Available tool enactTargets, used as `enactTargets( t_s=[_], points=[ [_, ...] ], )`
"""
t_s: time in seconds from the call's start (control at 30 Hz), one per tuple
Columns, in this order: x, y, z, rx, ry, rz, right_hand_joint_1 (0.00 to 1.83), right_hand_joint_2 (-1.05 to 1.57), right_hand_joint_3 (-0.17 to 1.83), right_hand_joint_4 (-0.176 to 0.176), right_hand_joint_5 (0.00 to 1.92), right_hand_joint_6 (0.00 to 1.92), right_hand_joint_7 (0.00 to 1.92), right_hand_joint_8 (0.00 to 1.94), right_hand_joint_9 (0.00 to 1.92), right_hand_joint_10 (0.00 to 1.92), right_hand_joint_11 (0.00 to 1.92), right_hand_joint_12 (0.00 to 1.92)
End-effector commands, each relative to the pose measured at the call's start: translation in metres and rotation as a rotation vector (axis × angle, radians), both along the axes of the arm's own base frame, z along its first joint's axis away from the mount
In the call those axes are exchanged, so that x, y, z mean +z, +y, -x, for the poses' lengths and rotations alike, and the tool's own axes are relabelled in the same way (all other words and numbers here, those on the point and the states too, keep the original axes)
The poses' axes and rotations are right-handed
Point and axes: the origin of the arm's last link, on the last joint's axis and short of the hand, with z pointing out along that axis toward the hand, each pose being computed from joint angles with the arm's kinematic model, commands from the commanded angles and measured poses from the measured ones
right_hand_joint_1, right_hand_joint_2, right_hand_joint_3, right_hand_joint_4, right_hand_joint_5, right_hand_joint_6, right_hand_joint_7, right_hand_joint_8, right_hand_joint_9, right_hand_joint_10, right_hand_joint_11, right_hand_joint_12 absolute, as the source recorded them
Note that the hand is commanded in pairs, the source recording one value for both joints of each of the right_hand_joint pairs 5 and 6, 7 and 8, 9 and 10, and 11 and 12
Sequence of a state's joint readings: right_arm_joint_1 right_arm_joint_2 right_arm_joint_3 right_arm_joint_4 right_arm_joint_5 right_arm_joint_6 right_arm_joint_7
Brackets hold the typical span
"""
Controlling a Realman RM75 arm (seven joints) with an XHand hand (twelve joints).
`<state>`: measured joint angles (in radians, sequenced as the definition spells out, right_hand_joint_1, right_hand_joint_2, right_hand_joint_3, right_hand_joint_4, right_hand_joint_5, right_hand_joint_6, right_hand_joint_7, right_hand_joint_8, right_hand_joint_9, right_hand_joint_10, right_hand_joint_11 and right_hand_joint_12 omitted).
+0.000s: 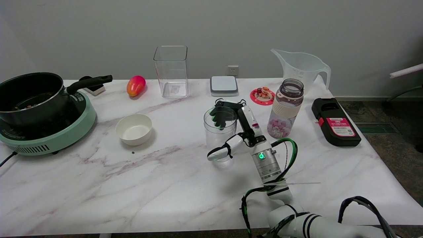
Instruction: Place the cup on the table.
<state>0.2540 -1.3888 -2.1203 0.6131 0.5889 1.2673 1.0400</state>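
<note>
Right hand (235, 127) wraps the clear cup (219, 132): fingers (220, 116) curl behind the far wall, seen through the plastic, thumb low at the near side. Cup base partly hidden behind the thumb; contact with the counter (165, 185) unclear. Cup upright, mouth up, long axis vertical, mid-counter, just left of the bottle (285, 109).

right arm (297, 221): comes in from the lower right of the frame, angling up toward the middle
wrist (266, 162): silver cuff with a green light glowing, black-and-green cables looping round it
right hand (236, 127): wrapped round the clear cup (219, 130), dark fingers (219, 115) over the far rim, white thumb (221, 152) sticking out low on the near side
</note>
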Motion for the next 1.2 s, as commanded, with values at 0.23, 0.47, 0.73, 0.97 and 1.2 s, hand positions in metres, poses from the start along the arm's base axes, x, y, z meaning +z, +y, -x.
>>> enactTargets(
  t_s=[0.23, 0.47, 0.73, 0.97, 1.2],
  points=[
    [-0.003, 0.008, 0.008, 0.035, 0.126, 0.024, 1.12, 1.57, 0.28, 0.0, 1.92, 1.92, 1.76, 1.76, 1.74, 1.74, 1.64, 1.64],
    [-0.004, 0.012, 0.011, 0.021, 0.106, 0.023, 1.1, 1.57, 0.29, 0.0, 1.92, 1.92, 1.75, 1.75, 1.73, 1.73, 1.63, 1.63],
    [-0.007, 0.015, 0.016, -0.004, 0.059, -0.005, 1.08, 1.57, 0.31, 0.0, 1.9, 1.9, 1.74, 1.74, 1.72, 1.72, 1.61, 1.61],
    [-0.012, 0.02, 0.02, -0.015, 0.034, -0.015, 1.05, 1.57, 0.32, 0.0, 1.88, 1.88, 1.73, 1.73, 1.72, 1.72, 1.61, 1.61],
    [-0.015, 0.022, 0.021, -0.021, 0.017, -0.024, 1.08, 1.45, 0.37, 0.0, 1.78, 1.78, 1.71, 1.71, 1.7, 1.7, 1.59, 1.59]
  ],
)
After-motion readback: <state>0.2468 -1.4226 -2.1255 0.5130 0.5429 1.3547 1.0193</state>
